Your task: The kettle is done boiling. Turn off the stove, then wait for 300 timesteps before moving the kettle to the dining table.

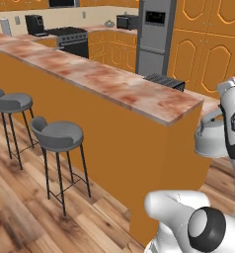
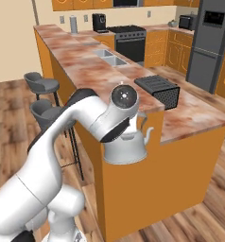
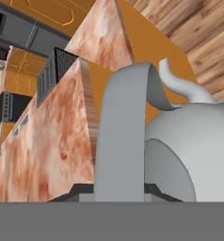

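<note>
The silver-grey kettle point(image 1: 210, 142) point(image 2: 125, 147) hangs in the air just off the near end of the dining table point(image 1: 114, 85) point(image 2: 86, 71), about level with its marbled top and not resting on it. My gripper point(image 3: 119, 190) is shut on the kettle's flat grey handle point(image 3: 123, 136). The domed body point(image 3: 194, 146) and the spout point(image 3: 180, 84) lie to the right in the hand view. In the right base view my arm covers the kettle's top. The black stove point(image 1: 70, 39) point(image 2: 129, 38) stands far back against the wall.
A dark ribbed box point(image 2: 159, 90) point(image 1: 164, 81) sits on the table top near its end. Two grey bar stools point(image 1: 58, 136) point(image 1: 11, 101) stand along the table's left side. A sink point(image 2: 107, 56) is set farther along the top. The grey fridge point(image 1: 156, 34) stands beyond.
</note>
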Controlling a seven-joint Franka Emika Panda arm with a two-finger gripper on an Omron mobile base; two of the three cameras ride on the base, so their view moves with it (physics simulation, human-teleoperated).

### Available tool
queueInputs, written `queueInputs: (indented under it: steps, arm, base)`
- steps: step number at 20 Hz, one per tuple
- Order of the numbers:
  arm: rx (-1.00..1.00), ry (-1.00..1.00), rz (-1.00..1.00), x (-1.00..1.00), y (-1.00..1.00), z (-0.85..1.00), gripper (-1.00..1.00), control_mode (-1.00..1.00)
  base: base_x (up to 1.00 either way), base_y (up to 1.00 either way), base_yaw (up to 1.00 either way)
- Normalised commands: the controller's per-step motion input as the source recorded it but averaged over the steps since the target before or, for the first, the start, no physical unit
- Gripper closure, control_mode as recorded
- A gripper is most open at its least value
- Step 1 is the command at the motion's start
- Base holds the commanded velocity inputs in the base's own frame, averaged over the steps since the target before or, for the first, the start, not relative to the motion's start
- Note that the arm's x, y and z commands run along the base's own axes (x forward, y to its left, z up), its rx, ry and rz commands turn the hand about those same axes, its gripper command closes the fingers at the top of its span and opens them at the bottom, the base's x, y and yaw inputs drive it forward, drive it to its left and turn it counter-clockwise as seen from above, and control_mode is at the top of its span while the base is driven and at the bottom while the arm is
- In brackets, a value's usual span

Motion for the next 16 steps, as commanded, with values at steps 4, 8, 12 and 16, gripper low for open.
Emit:
queueInputs:
  steps: [4, 8, 12, 16]
  arm:
    - [0.0, 0.0, -0.05, 0.08, 0.18, 0.33, 1.0, -1.0]
    - [0.02, 0.0, -0.04, 0.03, 0.1, 0.35, 1.0, -1.0]
    - [0.02, 0.0, -0.03, 0.03, 0.14, 0.33, 1.0, -1.0]
    - [0.03, -0.01, -0.02, 0.03, 0.11, 0.31, 1.0, -1.0]
  base:
    - [0.0, 0.0, 0.0]
    - [0.0, 0.0, 0.0]
    - [0.0, 0.0, 0.0]
    - [0.0, 0.0, 0.0]
